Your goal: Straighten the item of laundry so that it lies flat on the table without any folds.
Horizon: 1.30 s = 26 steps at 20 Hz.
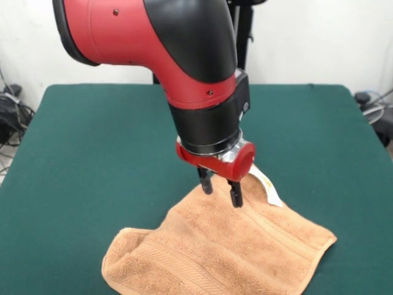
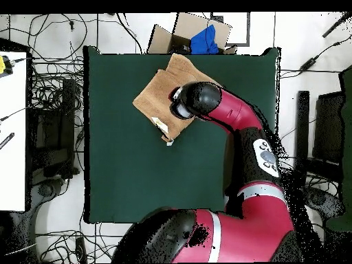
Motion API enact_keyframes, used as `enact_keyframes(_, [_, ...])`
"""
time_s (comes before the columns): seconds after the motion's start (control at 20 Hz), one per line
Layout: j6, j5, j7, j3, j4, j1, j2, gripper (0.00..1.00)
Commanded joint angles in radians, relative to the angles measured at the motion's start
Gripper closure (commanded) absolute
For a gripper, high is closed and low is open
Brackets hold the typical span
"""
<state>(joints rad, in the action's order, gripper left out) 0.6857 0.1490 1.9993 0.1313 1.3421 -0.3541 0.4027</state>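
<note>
The peach-orange towel (image 1: 227,252) lies on the green table (image 1: 92,153) near its front edge, mostly spread. Its left corner (image 1: 123,243) is rolled over on itself. Its white tag (image 1: 268,184) sticks up at the far edge. My gripper (image 1: 220,187) points down at the towel's middle, with the two black fingers (image 1: 235,193) apart and their tips above the cloth. In the overhead view the towel (image 2: 155,93) lies near the table's (image 2: 137,172) top edge, and the arm's wrist (image 2: 192,101) hides the gripper.
A cardboard box (image 2: 175,34) with a blue cloth (image 2: 205,40) sits just beyond the table's edge next to the towel. Cables (image 2: 51,89) lie on the floor around the table. The towel reaches close to the table's front edge (image 1: 344,289).
</note>
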Motion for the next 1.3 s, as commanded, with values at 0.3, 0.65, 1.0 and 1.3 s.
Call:
enact_keyframes(0.3, [-0.089, -0.07, -0.054, 0.118, 0.231, -0.04, 0.038, 0.0])
enact_keyframes(0.65, [-0.146, -0.083, -0.036, 0.126, 0.369, -0.059, 0.119, 0.0])
enact_keyframes(1.0, [-0.163, -0.113, -0.036, 0.145, 0.419, -0.089, 0.141, 0.0])
enact_keyframes(1.3, [-0.183, -0.147, -0.032, 0.143, 0.392, -0.096, 0.1, 0.0])
